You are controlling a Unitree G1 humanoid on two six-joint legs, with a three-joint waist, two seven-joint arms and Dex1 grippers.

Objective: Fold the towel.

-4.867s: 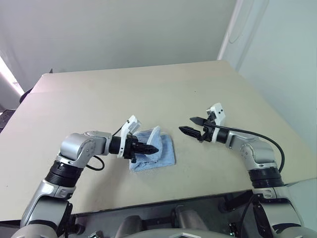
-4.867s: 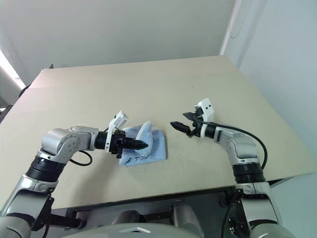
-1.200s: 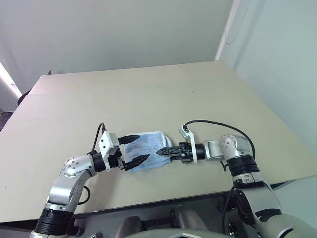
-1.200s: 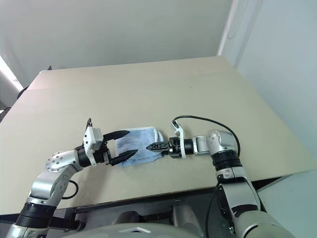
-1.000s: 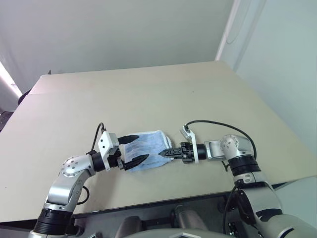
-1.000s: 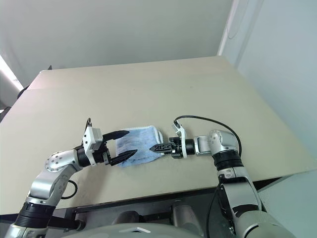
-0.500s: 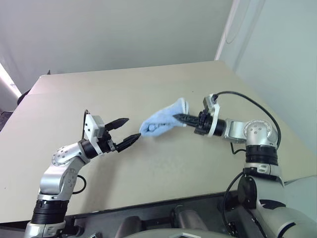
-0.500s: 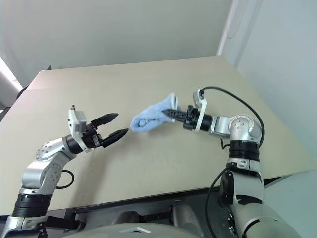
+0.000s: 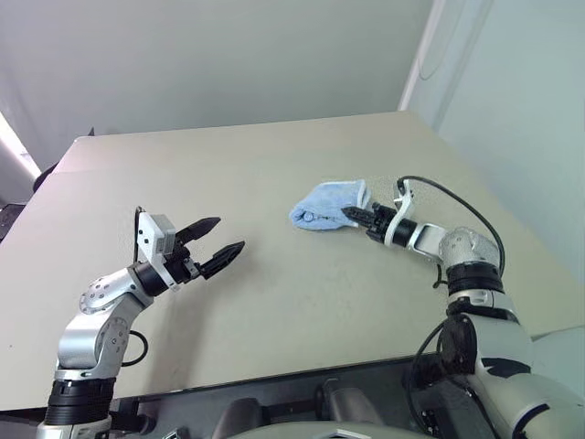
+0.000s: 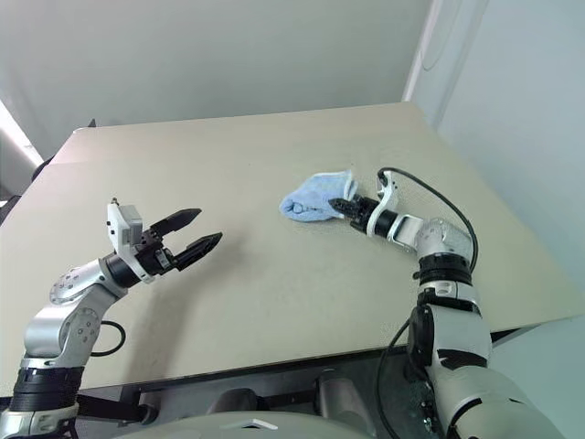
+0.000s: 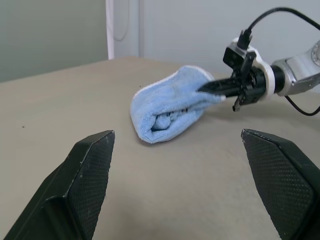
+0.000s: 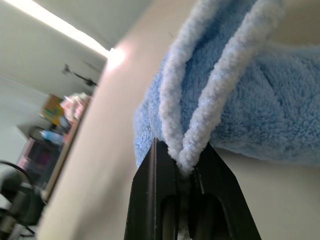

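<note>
Since 0.5 s ago, towel (image 9: 327,206) has come down from mid-air onto counter (image 9: 274,302) and sits nearer the right edge, about midway front to back. Right tool (image 9: 353,215) is clamped on the towel's bunched white-edged hem; wrist view shows hem layers pinched between the shut fingers. Left tool (image 9: 218,247) has pulled back toward the left-front part, fingers wide apart, holding nothing, well apart from towel. Towel reads as a loose roll, not a flat fold. Step in hand, judged: repositioning/setting down. Next move prob. needs release, then flattening and squaring layers w/ both tools.
</note>
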